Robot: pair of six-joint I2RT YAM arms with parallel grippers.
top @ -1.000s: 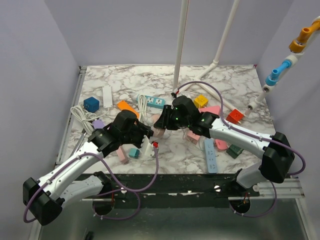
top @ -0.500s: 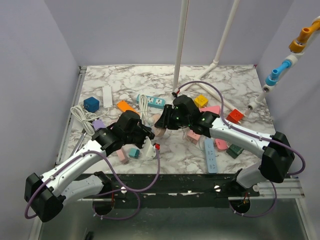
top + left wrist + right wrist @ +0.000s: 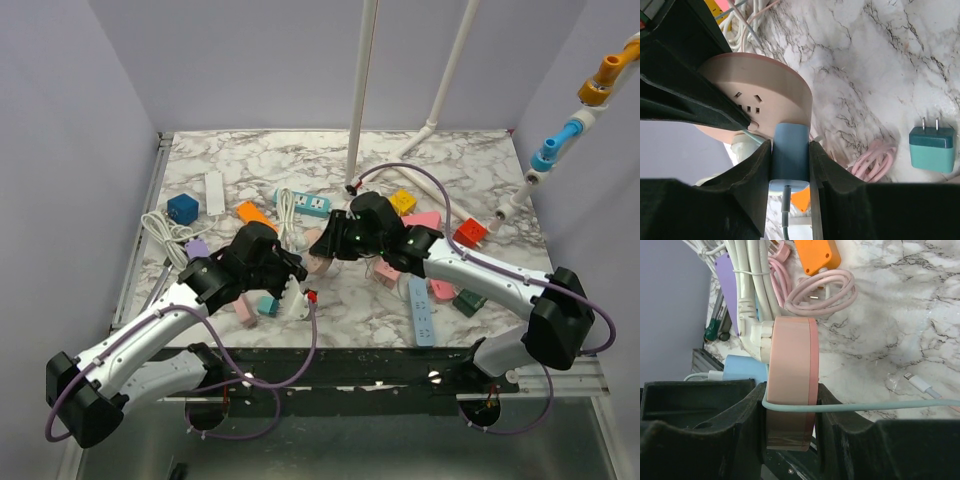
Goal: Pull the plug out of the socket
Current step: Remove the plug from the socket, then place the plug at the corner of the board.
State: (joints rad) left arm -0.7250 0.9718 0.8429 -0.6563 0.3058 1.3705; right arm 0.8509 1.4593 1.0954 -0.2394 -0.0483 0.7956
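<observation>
Two robot arms meet over a marble table [image 3: 470, 165] with pale purple walls [image 3: 250, 60] around it. Lots of little plugs and power strips lie all around a round pink socket [image 3: 790, 355]. The right gripper [image 3: 790, 395] squeezes the socket, front and back. A blue plug [image 3: 790, 142] sits tight against the socket's face with the holes. The left gripper [image 3: 790, 152] pinches that plug from both sides. A teal plug [image 3: 932, 149] and a coiled pink cable [image 3: 875, 160] lie near the socket.
</observation>
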